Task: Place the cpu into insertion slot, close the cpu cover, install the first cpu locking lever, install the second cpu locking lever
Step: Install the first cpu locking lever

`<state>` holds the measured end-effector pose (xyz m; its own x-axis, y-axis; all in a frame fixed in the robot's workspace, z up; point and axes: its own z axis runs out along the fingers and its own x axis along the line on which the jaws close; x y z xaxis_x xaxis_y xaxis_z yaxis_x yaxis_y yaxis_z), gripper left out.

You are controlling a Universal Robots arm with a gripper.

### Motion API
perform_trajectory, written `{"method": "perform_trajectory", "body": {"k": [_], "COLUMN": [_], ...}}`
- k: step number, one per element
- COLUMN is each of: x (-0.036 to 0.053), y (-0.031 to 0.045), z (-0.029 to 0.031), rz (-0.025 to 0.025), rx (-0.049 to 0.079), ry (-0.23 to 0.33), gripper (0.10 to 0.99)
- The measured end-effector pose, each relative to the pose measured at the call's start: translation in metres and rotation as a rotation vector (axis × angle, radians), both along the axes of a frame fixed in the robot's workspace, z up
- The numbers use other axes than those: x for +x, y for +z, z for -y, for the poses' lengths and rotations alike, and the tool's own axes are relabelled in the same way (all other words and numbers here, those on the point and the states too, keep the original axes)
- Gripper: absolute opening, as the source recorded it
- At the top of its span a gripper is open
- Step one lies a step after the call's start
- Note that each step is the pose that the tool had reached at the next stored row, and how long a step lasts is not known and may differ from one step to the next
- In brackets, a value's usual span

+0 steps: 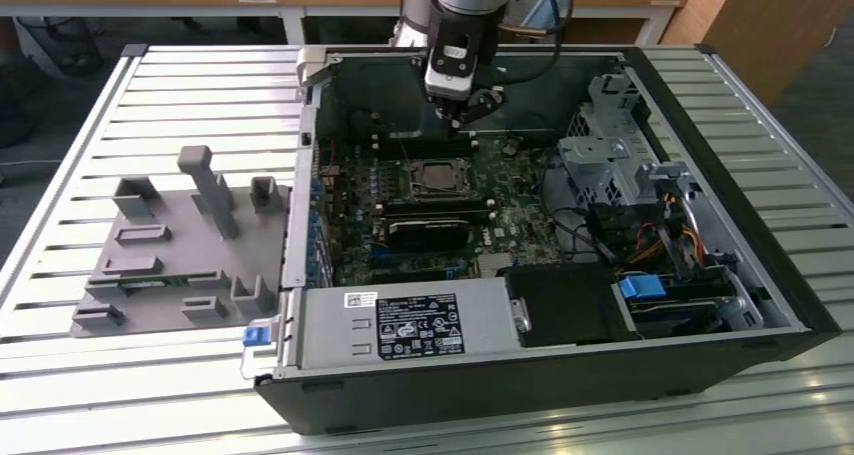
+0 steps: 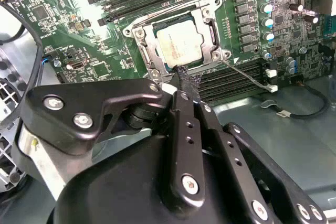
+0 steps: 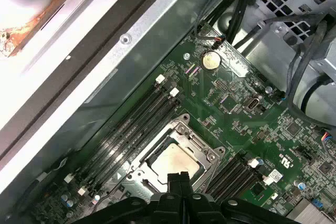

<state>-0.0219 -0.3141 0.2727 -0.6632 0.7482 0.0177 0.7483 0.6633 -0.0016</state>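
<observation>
In the upper centre of the exterior view, the hand (image 1: 469, 123) hangs inside the open computer case (image 1: 767, 305), over the far part of the green circuit board (image 1: 350, 237). In both wrist views we see its fingers (image 2: 181, 129) drawn narrow, tip against tip, with nothing held between them (image 3: 178, 176). The tips lie at the edge of the cpu cover (image 2: 211, 30); we cannot tell whether they touch it.

The cpu (image 2: 178, 44) sits flat in the insertion slot (image 3: 155, 152), its silver top showing through the window of the cover, which lies down around it. In the exterior view the cpu (image 1: 434, 178) appears just below the hand, near the middle of the frame.

A thin metal rod (image 2: 247, 73) runs out from one corner of the cover across the long black memory slots (image 2: 231, 80).

Outward from the case, a grey fixture tray (image 1: 160, 250) rests at the centre left of the exterior view on the slatted worktop (image 1: 120, 405).
</observation>
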Motion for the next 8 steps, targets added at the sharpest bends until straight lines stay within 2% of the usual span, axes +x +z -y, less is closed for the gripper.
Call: {"method": "perform_trajectory", "body": {"k": [8], "x": [0.0002], "y": [0.0], "z": [0.0], "rz": [0.0], "rx": [0.0], "ry": [0.044], "gripper": [0.106]}}
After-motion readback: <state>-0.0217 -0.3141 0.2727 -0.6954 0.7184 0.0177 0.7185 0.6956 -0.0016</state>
